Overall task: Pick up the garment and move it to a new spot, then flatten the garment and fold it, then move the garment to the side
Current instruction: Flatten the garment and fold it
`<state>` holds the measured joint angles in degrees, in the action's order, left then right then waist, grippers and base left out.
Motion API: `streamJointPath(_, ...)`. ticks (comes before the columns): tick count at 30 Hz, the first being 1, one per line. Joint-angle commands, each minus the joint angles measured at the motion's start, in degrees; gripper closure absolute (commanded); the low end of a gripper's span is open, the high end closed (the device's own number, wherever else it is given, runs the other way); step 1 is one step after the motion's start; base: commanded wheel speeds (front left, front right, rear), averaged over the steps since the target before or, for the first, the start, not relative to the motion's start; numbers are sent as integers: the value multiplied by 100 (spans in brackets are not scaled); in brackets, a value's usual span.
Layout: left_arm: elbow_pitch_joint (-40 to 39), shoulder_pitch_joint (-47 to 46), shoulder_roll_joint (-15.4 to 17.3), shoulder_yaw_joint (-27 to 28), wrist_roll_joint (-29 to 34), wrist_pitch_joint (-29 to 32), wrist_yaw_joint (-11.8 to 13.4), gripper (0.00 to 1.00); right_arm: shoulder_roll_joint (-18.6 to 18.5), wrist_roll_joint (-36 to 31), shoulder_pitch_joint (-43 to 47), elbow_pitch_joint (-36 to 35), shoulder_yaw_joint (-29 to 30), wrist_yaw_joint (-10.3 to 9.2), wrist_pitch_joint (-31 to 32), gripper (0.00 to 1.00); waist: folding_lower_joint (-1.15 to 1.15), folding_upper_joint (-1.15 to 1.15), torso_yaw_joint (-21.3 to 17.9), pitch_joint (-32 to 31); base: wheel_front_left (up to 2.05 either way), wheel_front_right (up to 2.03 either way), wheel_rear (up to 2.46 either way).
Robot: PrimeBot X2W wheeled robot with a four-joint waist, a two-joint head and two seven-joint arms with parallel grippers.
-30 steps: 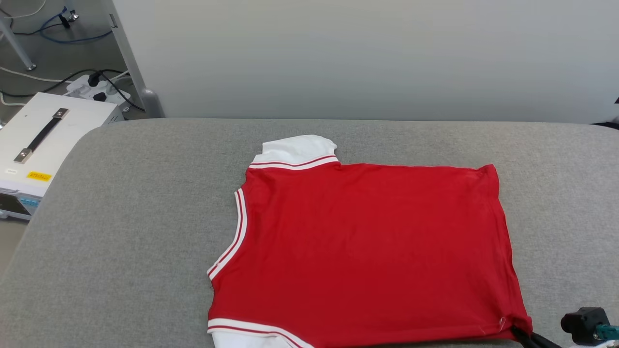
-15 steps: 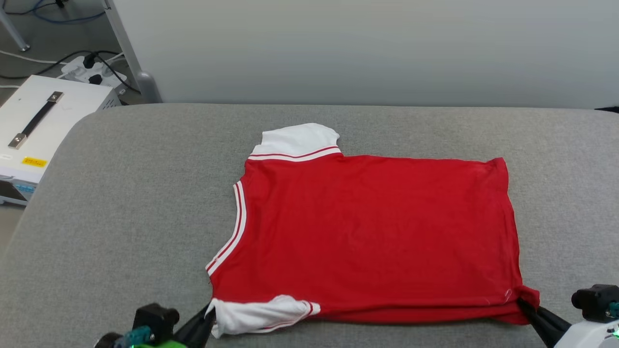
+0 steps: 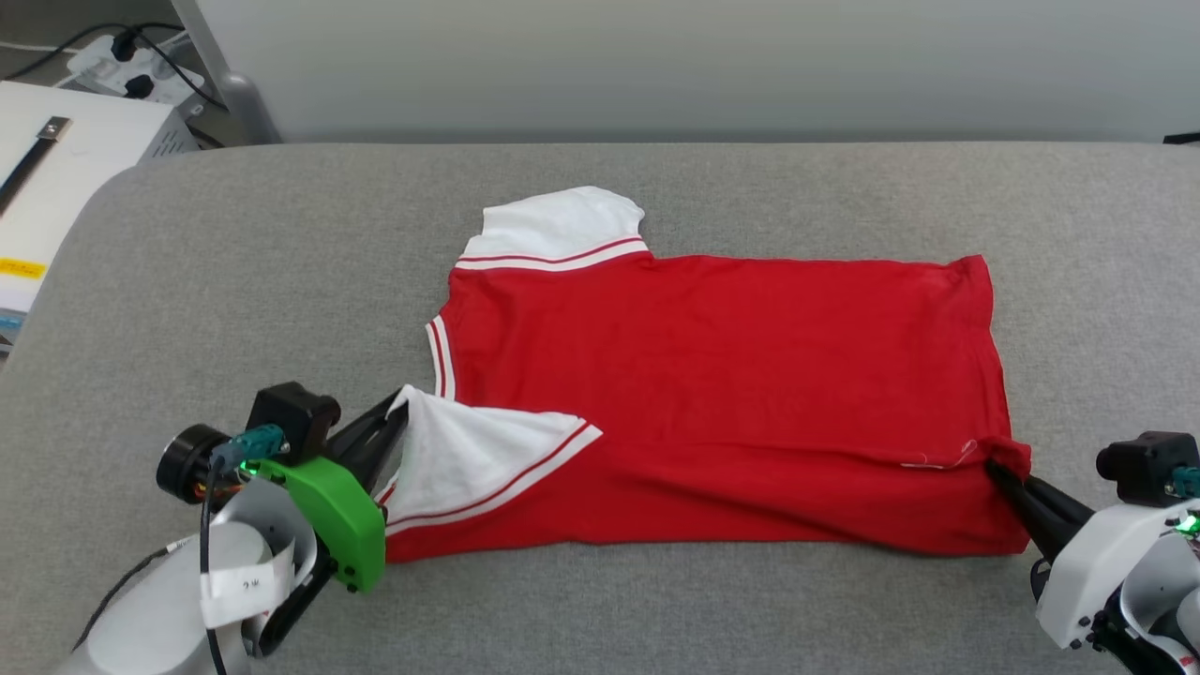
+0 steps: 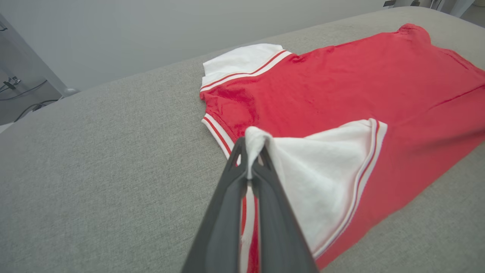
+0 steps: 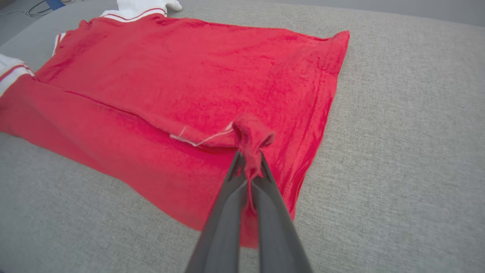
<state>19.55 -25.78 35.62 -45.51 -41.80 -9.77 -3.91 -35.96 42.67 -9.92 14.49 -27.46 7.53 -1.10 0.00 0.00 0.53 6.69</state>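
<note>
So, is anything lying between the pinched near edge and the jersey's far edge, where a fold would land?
Nothing visible. The left gripper and right gripper are both shut on the garment's near edge; the red cloth beyond them lies bare to its far edge.

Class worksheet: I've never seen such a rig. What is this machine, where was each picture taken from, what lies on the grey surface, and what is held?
It is a robot with two arms, each ending in a two-fingered gripper. The wide picture comes from its head camera, looking down; the other two come from wrist cameras looking along each gripper. A red garment with white sleeves lies on a grey padded surface. The left gripper is shut on a white sleeve, folded over the red cloth; the right gripper is shut on a red hem corner.
</note>
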Motion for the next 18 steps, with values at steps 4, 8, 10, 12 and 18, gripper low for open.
streamJointPath(4, 555, -492, -200, -54, -3, -2, -205, 100, 2, 1, -328, 115, -34, -4, 126, 100, 0, 0, -113, 328, 0, 0, 0)
streamJointPath(8, 1104, -759, -332, -193, -31, -49, -302, 100, 16, 25, -562, 276, -130, -4, 204, 100, 0, 0, -166, 501, 0, 0, 0)
streamJointPath(10, 1372, -855, -414, -294, -65, -72, -330, 100, 44, 65, -669, 389, -203, -4, 239, 100, 0, 0, -176, 573, 0, 0, 0)
streamJointPath(12, 1616, -921, -512, -376, -146, -106, -345, 100, 55, 77, -779, 510, -298, -4, 263, 100, 0, 0, -176, 644, 0, 0, 0)
streamJointPath(18, 2070, -1002, -747, -855, -455, -180, -356, 100, 95, 77, -1058, 966, -579, -4, 251, 100, 0, 0, -134, 753, 0, 0, 0)
